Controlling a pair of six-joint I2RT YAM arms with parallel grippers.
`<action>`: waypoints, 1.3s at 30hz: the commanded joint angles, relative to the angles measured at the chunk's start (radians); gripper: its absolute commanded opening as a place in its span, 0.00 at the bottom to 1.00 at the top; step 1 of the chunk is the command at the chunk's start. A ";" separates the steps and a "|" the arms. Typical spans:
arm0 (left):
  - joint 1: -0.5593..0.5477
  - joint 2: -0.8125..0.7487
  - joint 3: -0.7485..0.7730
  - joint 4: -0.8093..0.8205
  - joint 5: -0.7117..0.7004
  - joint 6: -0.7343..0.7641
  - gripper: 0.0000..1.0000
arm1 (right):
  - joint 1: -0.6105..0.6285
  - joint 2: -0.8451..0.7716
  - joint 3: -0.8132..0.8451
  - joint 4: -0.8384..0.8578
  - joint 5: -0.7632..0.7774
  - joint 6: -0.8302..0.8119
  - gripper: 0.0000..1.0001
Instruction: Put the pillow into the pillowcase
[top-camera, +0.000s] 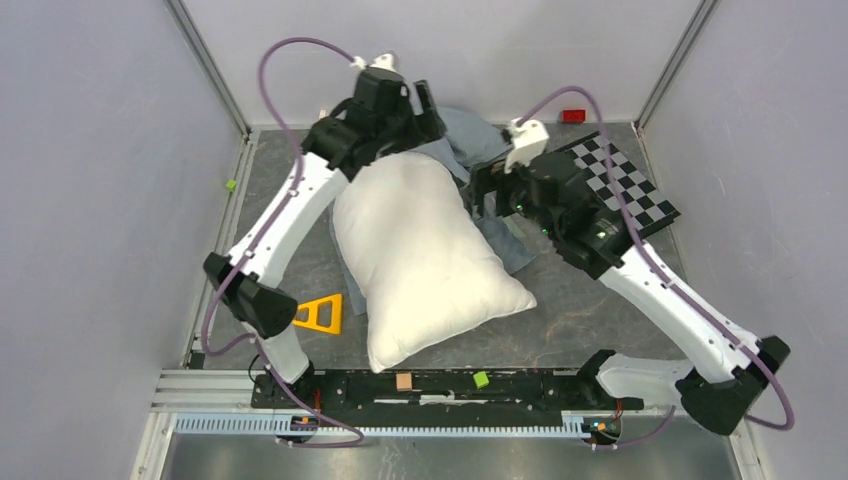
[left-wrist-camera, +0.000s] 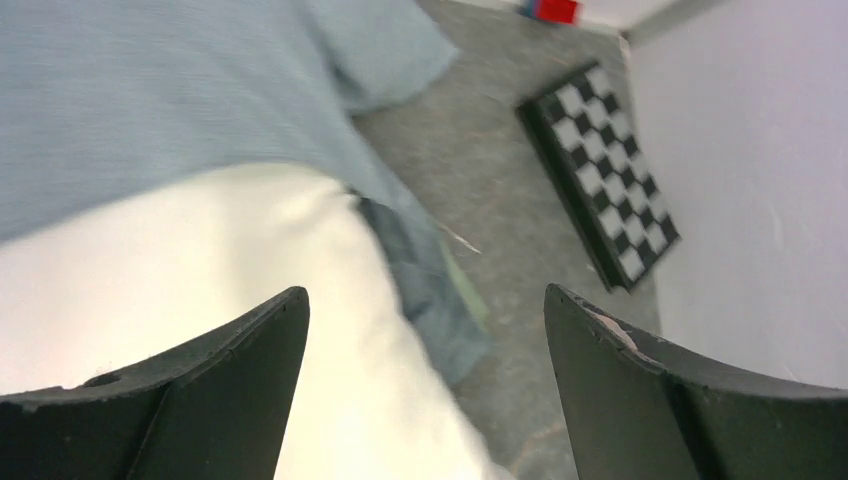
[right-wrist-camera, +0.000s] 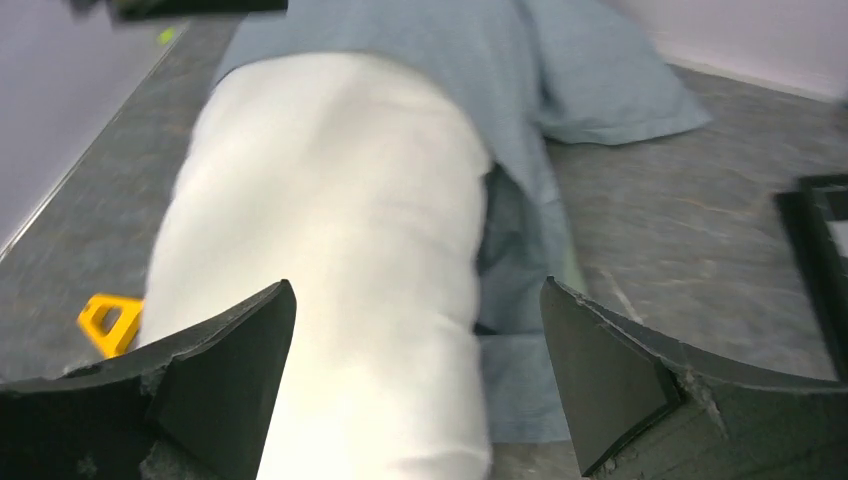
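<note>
Robot lab cell, plain enclosing walls, mounting rail

Pillow reads as soft white cloth, matt, plump and gently creased. Under it is the pillowcase: thin blue-grey woven fabric, dull and wrinkled. The table is a grey mottled sheet with a stone look, matt, faintly scratched. On the right gripper, the fingers are black matt plastic, chipped and scuffed pale along the edges. The checkered board looks smooth and hard with a slight sheen. Yellow triangle, glossy plastic. Arm shells are smooth white plastic, and the rail at the near edge is brushed metal.
</note>
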 joint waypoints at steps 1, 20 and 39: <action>0.129 -0.111 -0.145 -0.039 -0.078 0.099 0.93 | 0.204 0.111 0.016 0.038 0.113 -0.004 0.98; 0.241 0.070 -0.337 0.107 -0.378 0.315 0.91 | 0.311 0.320 -0.049 -0.055 0.484 -0.067 0.00; 0.236 -0.005 -0.384 0.133 -0.308 0.314 0.02 | 0.271 0.112 -0.091 0.106 0.248 -0.231 0.81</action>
